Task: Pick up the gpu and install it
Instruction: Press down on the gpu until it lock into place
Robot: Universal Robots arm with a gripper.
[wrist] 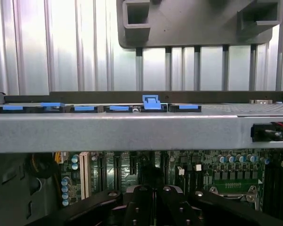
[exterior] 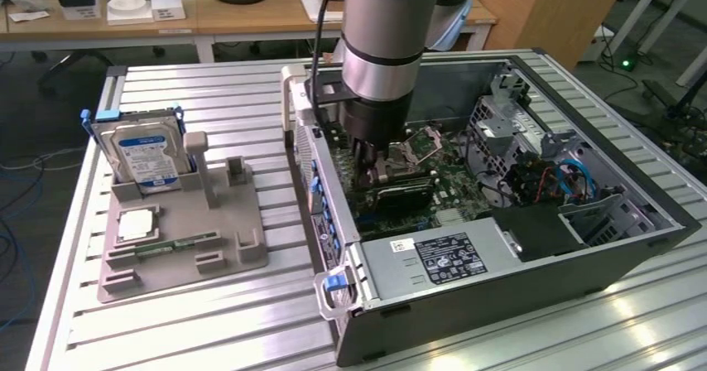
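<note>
In the open case (exterior: 618, 247), just beyond the near power supply (exterior: 442, 255), the gpu (exterior: 400, 195) sits on the motherboard (exterior: 455, 192). It lies directly under the gripper (exterior: 387, 166), whose fingers (wrist: 141, 202) are pressed together; whether they touch it is unclear. On the left, a tray (exterior: 221, 255) holds a hard drive (exterior: 144, 151).
</note>
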